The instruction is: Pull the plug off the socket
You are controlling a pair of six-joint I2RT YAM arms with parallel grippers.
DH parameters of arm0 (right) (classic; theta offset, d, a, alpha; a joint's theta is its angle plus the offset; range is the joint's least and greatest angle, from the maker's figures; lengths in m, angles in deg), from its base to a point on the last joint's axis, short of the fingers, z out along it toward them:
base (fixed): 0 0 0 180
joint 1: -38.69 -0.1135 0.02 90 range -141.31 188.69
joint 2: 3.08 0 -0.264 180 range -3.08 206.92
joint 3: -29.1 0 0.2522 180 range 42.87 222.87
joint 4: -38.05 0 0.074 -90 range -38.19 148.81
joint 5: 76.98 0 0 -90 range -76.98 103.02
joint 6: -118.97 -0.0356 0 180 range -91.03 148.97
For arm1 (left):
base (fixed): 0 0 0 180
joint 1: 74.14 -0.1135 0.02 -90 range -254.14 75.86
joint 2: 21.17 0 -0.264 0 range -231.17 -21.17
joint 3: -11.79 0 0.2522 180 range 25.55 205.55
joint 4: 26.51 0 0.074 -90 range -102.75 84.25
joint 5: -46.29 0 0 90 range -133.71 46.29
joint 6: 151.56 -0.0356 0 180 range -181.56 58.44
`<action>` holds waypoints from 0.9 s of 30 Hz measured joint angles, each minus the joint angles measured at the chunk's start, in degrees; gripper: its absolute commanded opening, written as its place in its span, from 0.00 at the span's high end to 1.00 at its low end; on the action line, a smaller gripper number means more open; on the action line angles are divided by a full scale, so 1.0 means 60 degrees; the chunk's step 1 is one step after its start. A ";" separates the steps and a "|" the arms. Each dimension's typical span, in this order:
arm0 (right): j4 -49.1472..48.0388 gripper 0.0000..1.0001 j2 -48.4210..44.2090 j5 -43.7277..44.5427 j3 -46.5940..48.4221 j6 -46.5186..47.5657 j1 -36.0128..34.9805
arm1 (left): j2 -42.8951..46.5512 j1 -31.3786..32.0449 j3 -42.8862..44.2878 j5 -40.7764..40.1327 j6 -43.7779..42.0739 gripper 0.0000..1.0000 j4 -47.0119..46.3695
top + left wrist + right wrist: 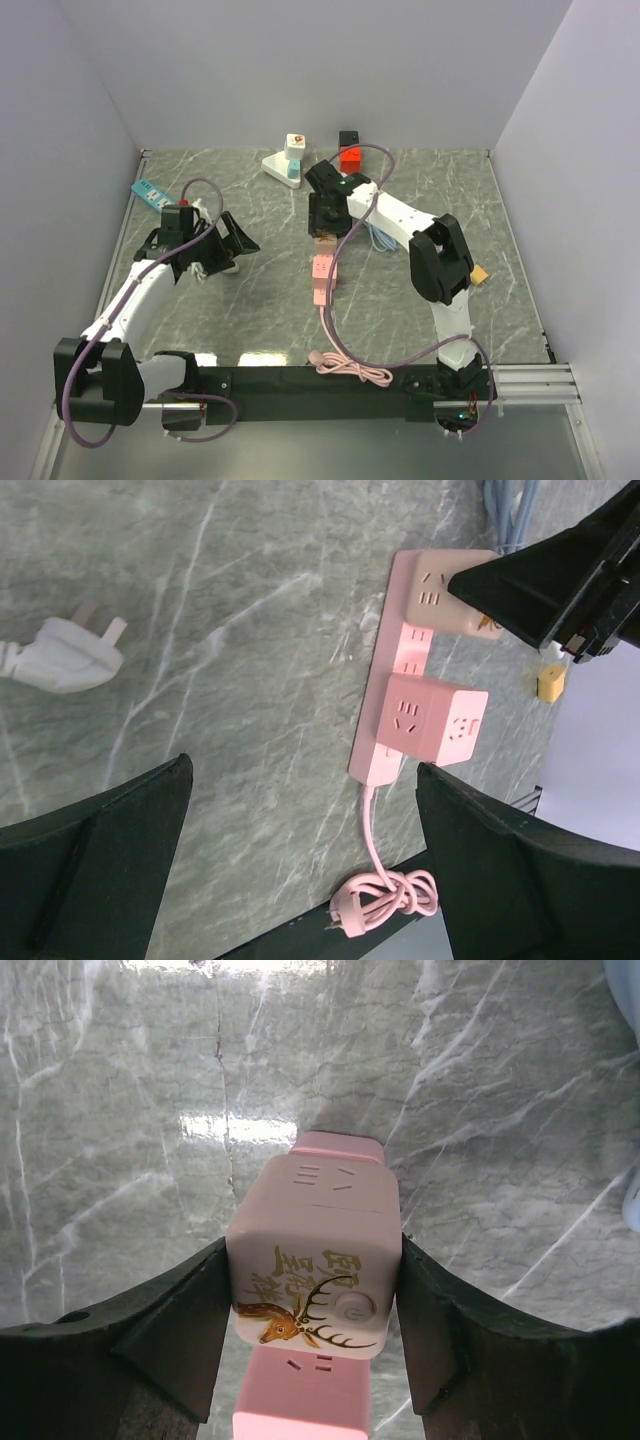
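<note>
While squeezing the cream deer-printed cube plug (312,1260), seated on the far end of the pink plastic power strip (322,280), in closed right gripper (312,1295), could haul the unpinned strip up; left gripper (303,780) gaping empty, well aside.

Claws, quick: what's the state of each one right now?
Left claw: open, holding nothing.
Right claw: closed on the deer-print cube plug, which sits on the pink power strip.
</note>
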 measured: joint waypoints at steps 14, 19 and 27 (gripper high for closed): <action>0.0073 0.57 0.0415 -0.0444 -0.0244 0.0346 0.0015 | -0.0780 0.0831 -0.0142 -0.0124 0.0466 0.01 -0.0845; 0.0106 1.00 0.0382 -0.0350 -0.0244 0.0306 0.0000 | -0.0841 0.0976 -0.0197 -0.0251 0.0499 0.01 -0.1089; -0.1577 1.00 -0.1322 -0.3348 -0.2295 0.0754 0.0386 | -0.1650 0.2058 -0.0597 -0.0328 0.0816 0.01 -0.1993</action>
